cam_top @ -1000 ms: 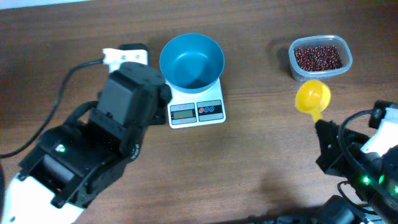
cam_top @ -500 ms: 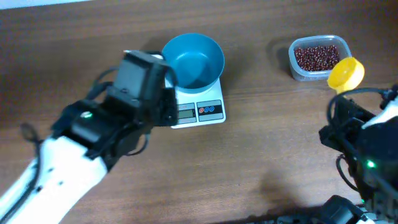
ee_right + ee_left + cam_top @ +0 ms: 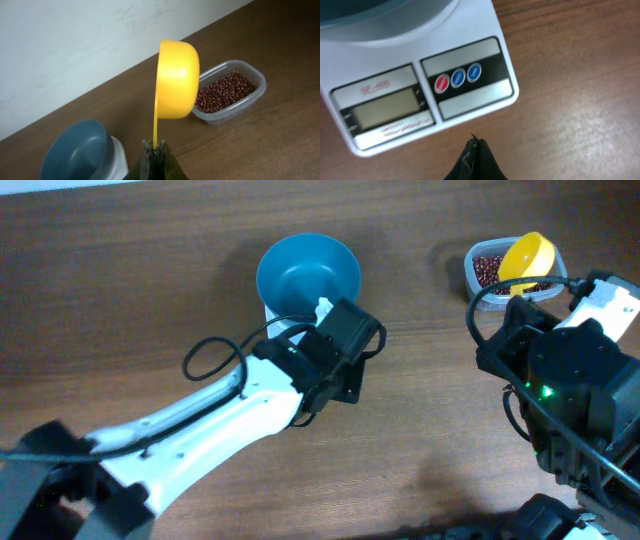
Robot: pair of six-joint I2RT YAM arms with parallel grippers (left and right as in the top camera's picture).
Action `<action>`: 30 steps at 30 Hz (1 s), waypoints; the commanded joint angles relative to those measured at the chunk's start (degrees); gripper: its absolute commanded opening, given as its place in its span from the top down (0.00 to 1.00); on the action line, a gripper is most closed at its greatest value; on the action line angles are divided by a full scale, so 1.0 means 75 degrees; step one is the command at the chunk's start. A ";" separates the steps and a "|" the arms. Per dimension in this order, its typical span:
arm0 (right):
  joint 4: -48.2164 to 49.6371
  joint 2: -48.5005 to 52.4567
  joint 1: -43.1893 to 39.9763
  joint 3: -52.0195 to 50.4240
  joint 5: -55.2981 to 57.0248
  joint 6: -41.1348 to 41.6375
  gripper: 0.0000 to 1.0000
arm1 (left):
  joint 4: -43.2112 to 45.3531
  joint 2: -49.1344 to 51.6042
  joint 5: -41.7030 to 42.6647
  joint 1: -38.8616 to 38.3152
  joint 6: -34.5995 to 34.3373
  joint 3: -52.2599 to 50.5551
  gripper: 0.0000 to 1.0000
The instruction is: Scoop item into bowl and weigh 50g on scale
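Wooden table (image 3: 260, 140), white wall (image 3: 75, 50) behind: your right gripper (image 3: 155, 150) clamps the scoop (image 3: 176, 80), beans (image 3: 224, 91) at two o'clock; left gripper (image 3: 475, 155) pinched empty, scale (image 3: 475, 95) at twelve.

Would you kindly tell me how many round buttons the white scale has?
3, in a row right of the display on the scale: red button at left, middle blue button, right blue button. None appears hidden.
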 commanded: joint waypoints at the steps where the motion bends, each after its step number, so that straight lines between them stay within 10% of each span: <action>1: 0.0079 -0.0012 0.0032 0.0047 0.0321 -0.0085 0.96 | 0.0189 0.0376 -0.0586 -0.0029 -0.0122 0.0026 1.00; 30: 0.1364 0.0076 0.0032 0.0047 0.0801 -0.1288 0.96 | 0.1279 0.1052 -0.1483 0.0082 0.0020 0.0026 1.00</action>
